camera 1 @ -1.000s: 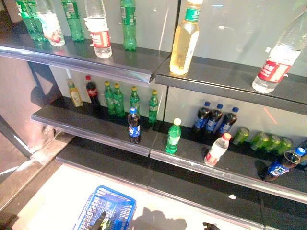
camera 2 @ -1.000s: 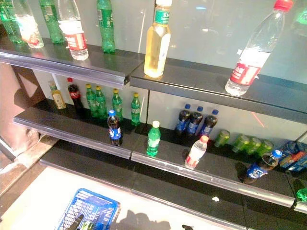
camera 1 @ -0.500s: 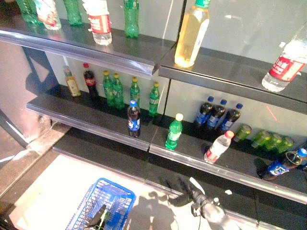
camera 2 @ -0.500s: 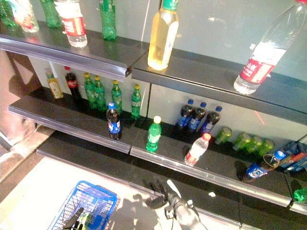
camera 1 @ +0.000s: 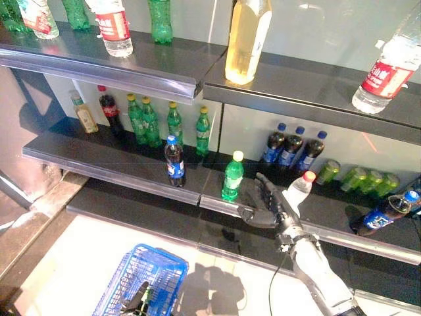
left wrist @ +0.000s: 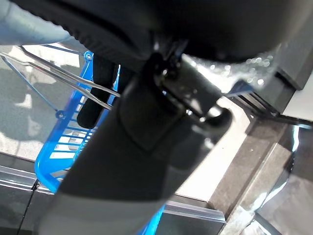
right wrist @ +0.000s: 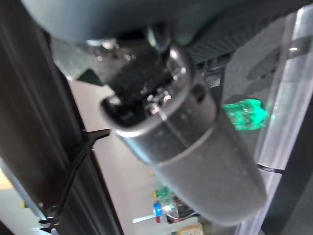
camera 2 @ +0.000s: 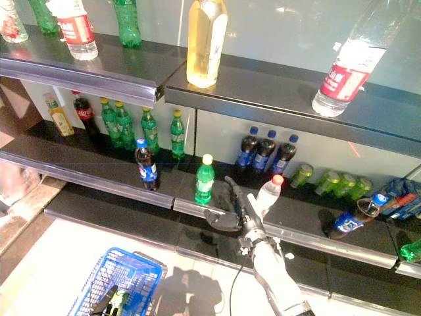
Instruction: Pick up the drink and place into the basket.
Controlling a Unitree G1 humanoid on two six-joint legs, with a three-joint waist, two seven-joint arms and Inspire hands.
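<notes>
My right hand (camera 1: pixel 266 204) is open, fingers spread, raised to the front edge of the middle shelf (camera 1: pixel 118 172). It sits between a green bottle with a pale cap (camera 1: pixel 231 176) on its left and a tilted clear bottle with a red cap (camera 1: pixel 297 191) just to its right, close to both; it holds nothing. The hand also shows in the right eye view (camera 2: pixel 230 207). My left hand (camera 1: pixel 135 303) is shut on the thin wire handles (left wrist: pixel 58 81) of the blue basket (camera 1: pixel 164 264), which hangs low at the left.
A dark cola bottle with a blue label (camera 1: pixel 174 161) stands left of the green bottle. Green bottles (camera 1: pixel 151 118), dark blue-capped bottles (camera 1: pixel 293 150) and green cans (camera 1: pixel 368 179) line the back. A yellow drink (camera 1: pixel 247 39) stands on the upper shelf.
My right hand has risen from low in front of the bottom shelf to the middle shelf's edge, between the green and the clear bottle. The camera has shifted a little.
</notes>
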